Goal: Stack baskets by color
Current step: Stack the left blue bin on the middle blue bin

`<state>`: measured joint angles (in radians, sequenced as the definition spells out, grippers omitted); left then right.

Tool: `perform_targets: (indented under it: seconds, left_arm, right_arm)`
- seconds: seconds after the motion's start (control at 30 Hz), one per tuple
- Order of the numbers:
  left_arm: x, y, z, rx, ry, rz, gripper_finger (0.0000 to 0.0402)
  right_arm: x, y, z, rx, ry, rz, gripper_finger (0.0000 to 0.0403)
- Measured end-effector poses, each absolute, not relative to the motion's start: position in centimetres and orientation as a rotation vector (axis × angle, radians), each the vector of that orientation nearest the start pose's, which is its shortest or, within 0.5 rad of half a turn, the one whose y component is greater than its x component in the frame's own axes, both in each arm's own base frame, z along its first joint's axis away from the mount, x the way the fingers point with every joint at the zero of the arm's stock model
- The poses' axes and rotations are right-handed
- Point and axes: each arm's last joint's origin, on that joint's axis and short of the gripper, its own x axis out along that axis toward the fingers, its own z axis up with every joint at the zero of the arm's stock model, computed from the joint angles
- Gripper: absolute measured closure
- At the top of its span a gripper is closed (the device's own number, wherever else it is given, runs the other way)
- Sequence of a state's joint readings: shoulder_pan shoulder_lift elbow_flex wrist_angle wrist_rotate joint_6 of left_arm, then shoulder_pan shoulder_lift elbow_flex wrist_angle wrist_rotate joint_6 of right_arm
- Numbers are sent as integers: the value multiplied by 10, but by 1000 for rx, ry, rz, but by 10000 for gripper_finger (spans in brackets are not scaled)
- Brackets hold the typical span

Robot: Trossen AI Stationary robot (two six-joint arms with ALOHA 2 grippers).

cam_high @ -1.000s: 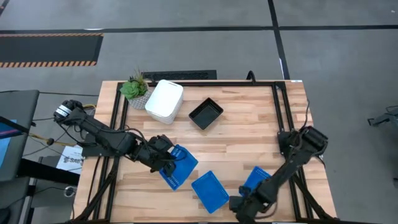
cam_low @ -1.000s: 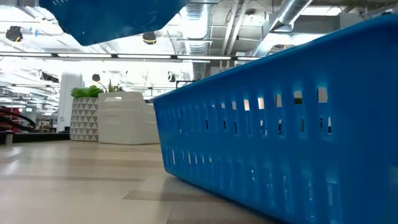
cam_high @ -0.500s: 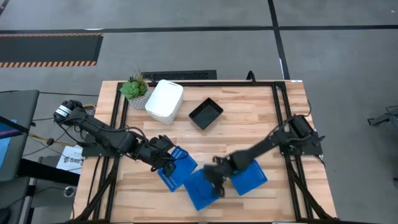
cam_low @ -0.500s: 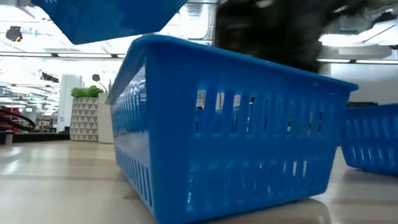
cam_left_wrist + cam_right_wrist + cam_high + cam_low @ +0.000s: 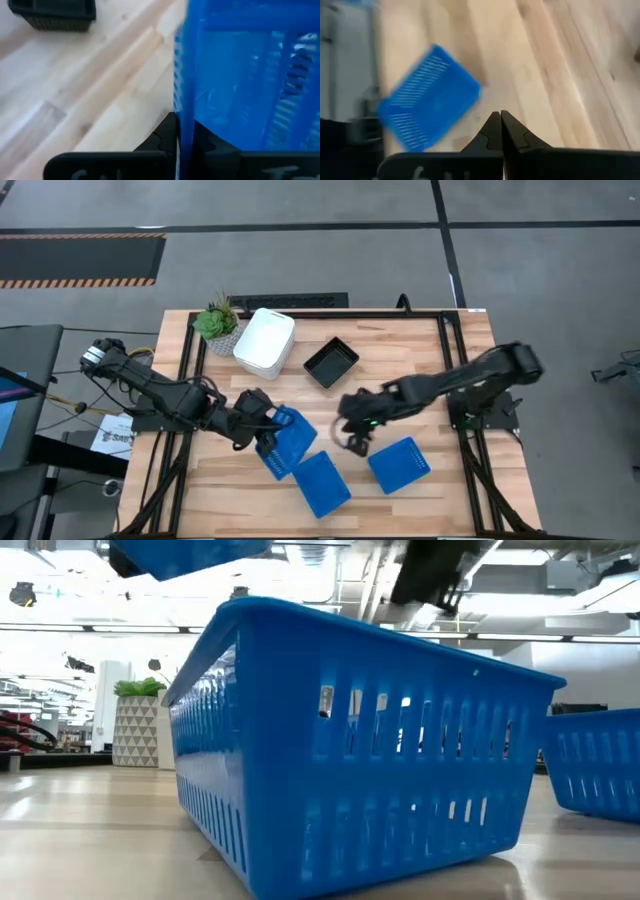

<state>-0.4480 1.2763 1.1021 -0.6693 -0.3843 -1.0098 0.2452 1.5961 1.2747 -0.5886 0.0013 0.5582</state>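
My left gripper is shut on a blue basket, which shows raised at the top of the low view. A second blue basket stands on its bottom near the table's front edge and fills the low view. A third blue basket stands to its right. My right gripper hovers shut and empty between those two, above the table. At the back left stand the white baskets, with a black basket beside them. My left gripper pinches one wall of the blue basket at its rim, one finger on each side of the wall. It comes slanting down from the table's left. The basket is lifted clear of the table and tilted.
A small green potted plant stands at the far left, next to the white baskets. A black frame rail runs along the table's right side. Bare wood lies between the black basket and the right rail.
My right gripper has swept from the table's near edge toward the middle, rising and staying shut. The middle blue basket has slid a little toward the left on the table. My left gripper has risen slightly with its basket.
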Motion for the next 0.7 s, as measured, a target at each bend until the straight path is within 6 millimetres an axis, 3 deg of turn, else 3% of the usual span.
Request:
perform_targets:
  seconds: [0.1,0.27,0.4,0.5,0.7]
  left_arm:
    - [238,-101,303,-602,681,354,401]
    - [243,-105,302,-655,675,314,401]
    - [262,-124,295,-520,692,89,402]
    - [280,-131,288,-423,670,47,401]
    - [318,-139,272,-53,683,-171,401]
  right_arm:
    - [303,93,306,431,841,16,400]
    - [273,122,325,454,772,-3,400]
    - [256,144,328,472,752,-43,400]
    - [248,156,326,498,755,-69,400]
    - [240,174,318,527,782,-93,396]
